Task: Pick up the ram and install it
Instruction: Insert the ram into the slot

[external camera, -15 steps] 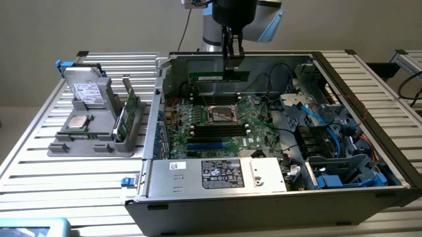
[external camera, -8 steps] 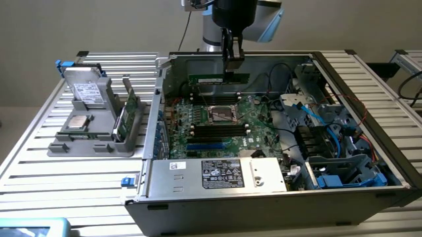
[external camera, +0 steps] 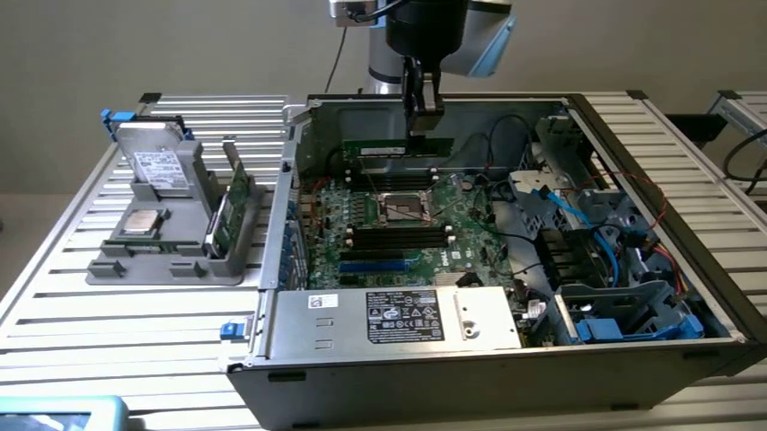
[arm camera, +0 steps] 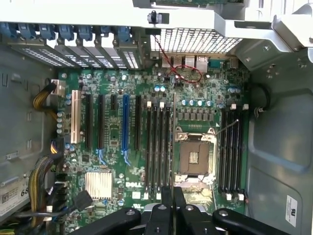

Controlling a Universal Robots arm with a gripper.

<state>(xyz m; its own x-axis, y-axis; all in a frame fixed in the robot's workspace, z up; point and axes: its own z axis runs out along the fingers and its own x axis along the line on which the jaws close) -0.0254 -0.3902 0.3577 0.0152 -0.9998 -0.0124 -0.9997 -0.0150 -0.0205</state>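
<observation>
The ram [external camera: 393,146], a narrow green stick, hangs level inside the open computer case [external camera: 671,180], above the far row of black memory slots [external camera: 386,168] on the motherboard [external camera: 359,251]. My gripper [external camera: 422,127] comes straight down from above and is shut on the stick's upper edge. In the wrist view the ram [arm camera: 174,142] appears edge-on as a thin line running out from between my gripper [arm camera: 173,195], lying between the black slots [arm camera: 157,147] and the bare processor socket [arm camera: 194,157].
A grey parts tray [external camera: 156,260] on the exterior view's left holds a hard drive [external camera: 156,166], a silver processor chip [external camera: 144,222] and wider green cards [external camera: 235,199]. The power supply [external camera: 396,316] fills the case front; cables and a blue drive cage [external camera: 623,314] crowd its right.
</observation>
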